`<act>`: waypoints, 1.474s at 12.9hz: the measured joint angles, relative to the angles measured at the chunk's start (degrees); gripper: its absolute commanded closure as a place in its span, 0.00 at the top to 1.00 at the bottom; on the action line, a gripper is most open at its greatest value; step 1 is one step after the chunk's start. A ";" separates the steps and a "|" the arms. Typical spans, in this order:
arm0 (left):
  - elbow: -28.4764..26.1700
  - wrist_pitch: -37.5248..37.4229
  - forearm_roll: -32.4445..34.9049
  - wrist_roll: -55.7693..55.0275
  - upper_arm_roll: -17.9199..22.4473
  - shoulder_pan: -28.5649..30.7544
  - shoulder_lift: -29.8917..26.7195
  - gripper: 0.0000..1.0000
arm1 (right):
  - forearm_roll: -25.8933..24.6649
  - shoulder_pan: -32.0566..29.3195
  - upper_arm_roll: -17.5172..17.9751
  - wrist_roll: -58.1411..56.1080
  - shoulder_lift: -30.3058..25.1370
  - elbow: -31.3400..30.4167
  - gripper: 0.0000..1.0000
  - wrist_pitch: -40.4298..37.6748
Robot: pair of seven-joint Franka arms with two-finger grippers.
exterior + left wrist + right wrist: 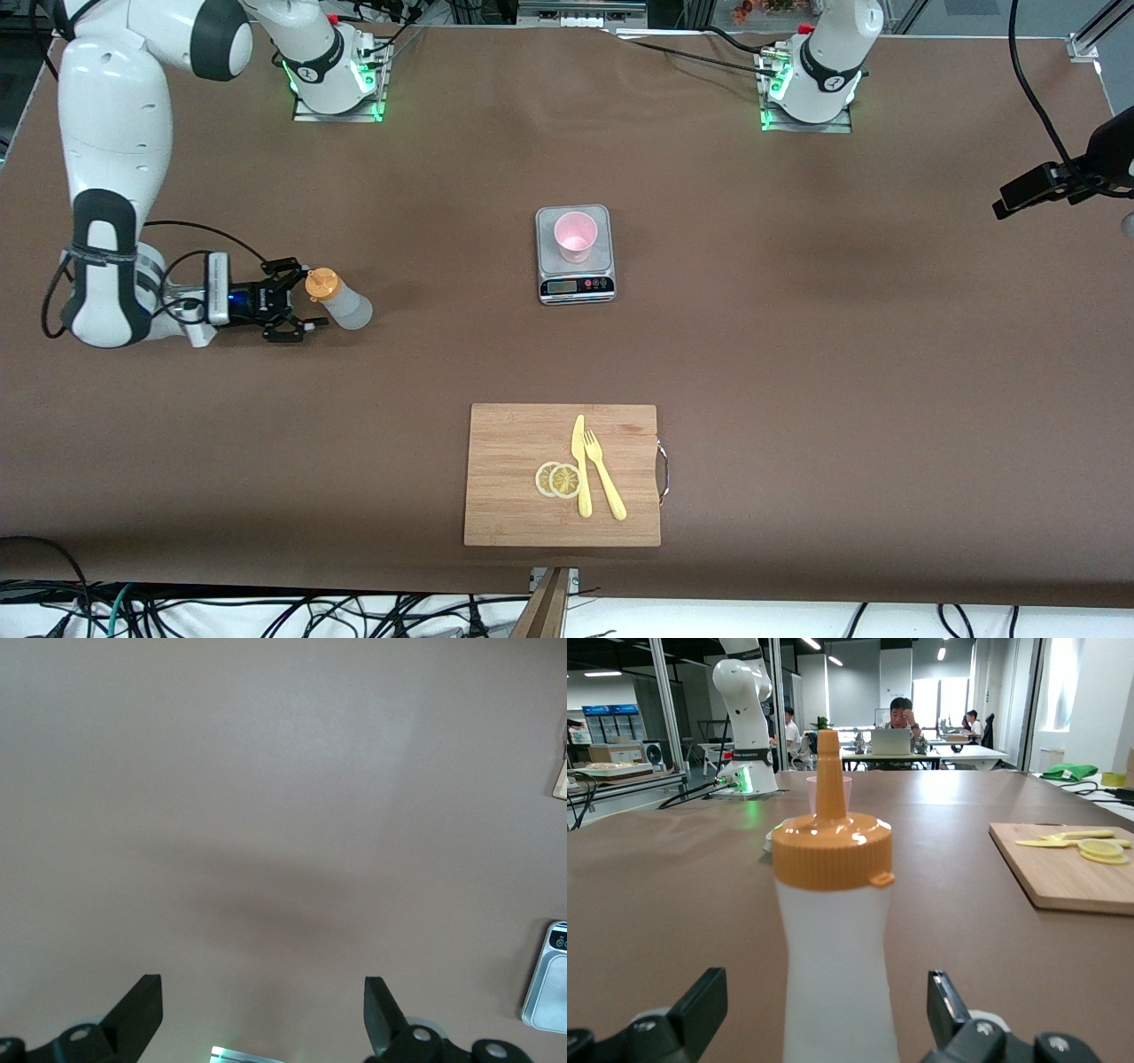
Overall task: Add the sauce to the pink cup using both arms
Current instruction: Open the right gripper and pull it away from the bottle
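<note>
The sauce bottle (341, 301) stands upright on the brown table near the right arm's end; it is whitish with an orange cap. My right gripper (308, 298) is low at the table and open, one finger on each side of the bottle and neither touching it. In the right wrist view the bottle (837, 930) fills the gap of the right gripper (828, 1010). The pink cup (576, 237) stands on a small scale (576, 285) at the table's middle. My left gripper (263, 1001) is open and empty over bare table; it shows at the right edge of the front view.
A wooden cutting board (509, 470) with a yellow knife, a fork and lemon slices lies nearer to the front camera than the scale. The scale's edge (549, 992) shows in the left wrist view. My black left gripper hangs over the left arm's end of the table.
</note>
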 measured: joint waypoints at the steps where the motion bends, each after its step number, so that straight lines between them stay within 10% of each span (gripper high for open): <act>1: 0.00 0.00 0.00 0.00 0.00 0.00 0.00 1.00 | -0.53 -1.36 -0.11 0.22 0.00 0.35 1.00 -0.01; 16: 0.02 0.06 0.00 0.00 -0.29 0.06 0.64 1.00 | -1.57 -6.28 -1.61 40.97 -5.95 15.85 1.00 -2.03; 19: 0.18 0.09 -0.03 -0.01 -0.68 -0.09 0.61 1.00 | -8.36 -4.55 -0.23 53.80 -11.72 17.23 1.00 3.28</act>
